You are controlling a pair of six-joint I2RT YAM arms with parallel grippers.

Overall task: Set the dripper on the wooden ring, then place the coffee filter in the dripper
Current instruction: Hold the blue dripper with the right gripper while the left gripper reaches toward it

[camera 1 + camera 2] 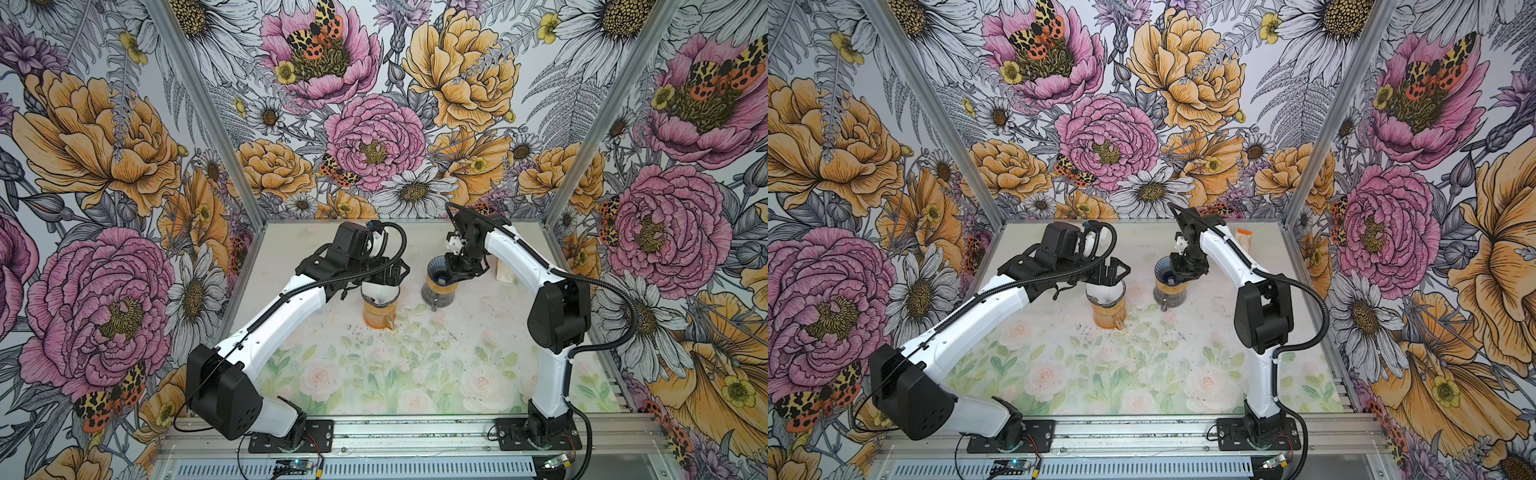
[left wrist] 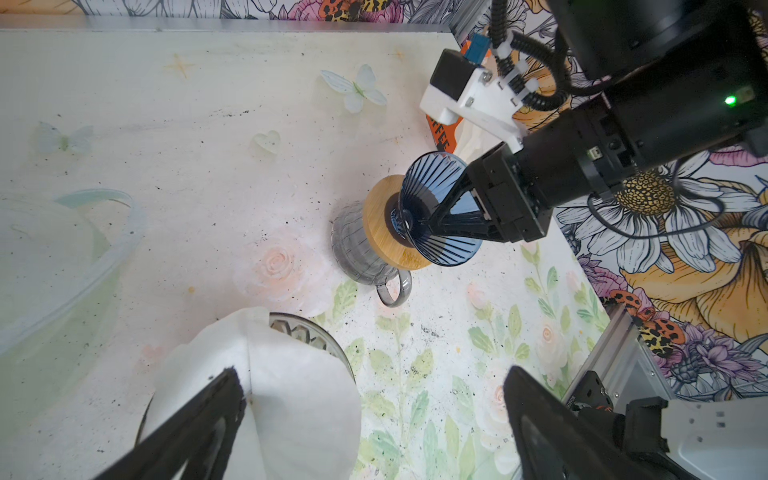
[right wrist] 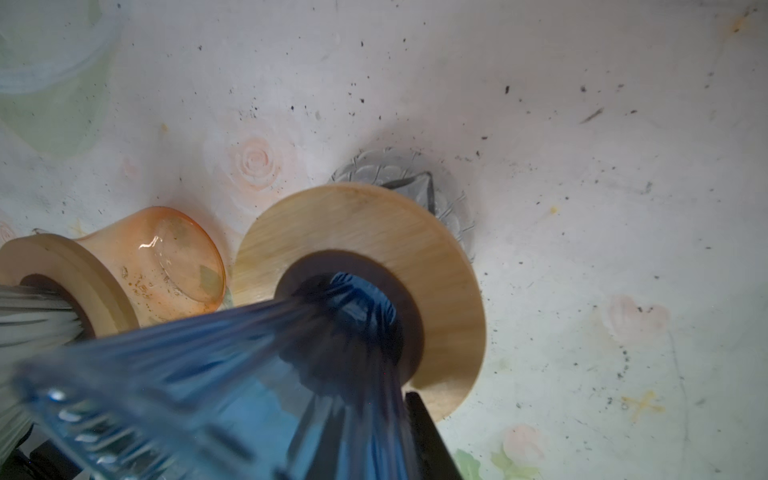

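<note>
1. Coffee filter: white paper, seated in the clear dripper atop the orange cup, left of centre on the surface.
2. Left gripper: jaws wide apart, one fingertip over the paper.
3. Right gripper: jaws straddle the blue dripper wall; whether they clamp it cannot be told.
</note>
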